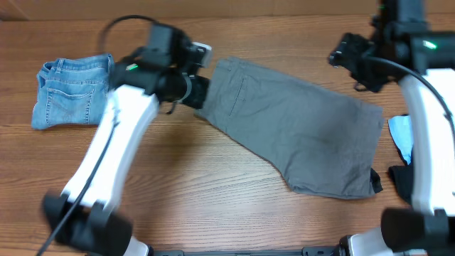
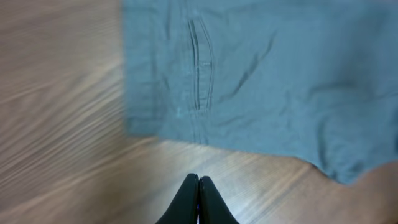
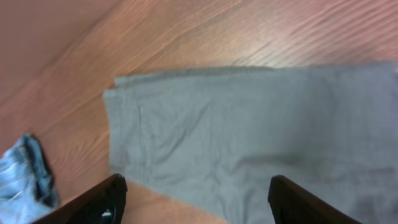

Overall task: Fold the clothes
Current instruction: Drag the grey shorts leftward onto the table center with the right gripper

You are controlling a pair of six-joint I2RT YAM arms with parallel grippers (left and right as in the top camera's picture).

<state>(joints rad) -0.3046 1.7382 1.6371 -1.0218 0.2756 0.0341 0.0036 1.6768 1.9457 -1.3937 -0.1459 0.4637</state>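
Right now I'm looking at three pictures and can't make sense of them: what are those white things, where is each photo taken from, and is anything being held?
The white shapes are two robot arms at a wooden table. One picture looks down from above; the other two come from small cameras on each arm's wrist, so you see that arm's own black fingers at the bottom. A large pair of plain grey soft shorts lies flat in the middle. Smaller blue denim shorts lie folded at the side, and light-blue and black garments sit at the other edge. The left gripper is shut on nothing, just short of the grey fabric. The right gripper is open above it. Nothing is held.
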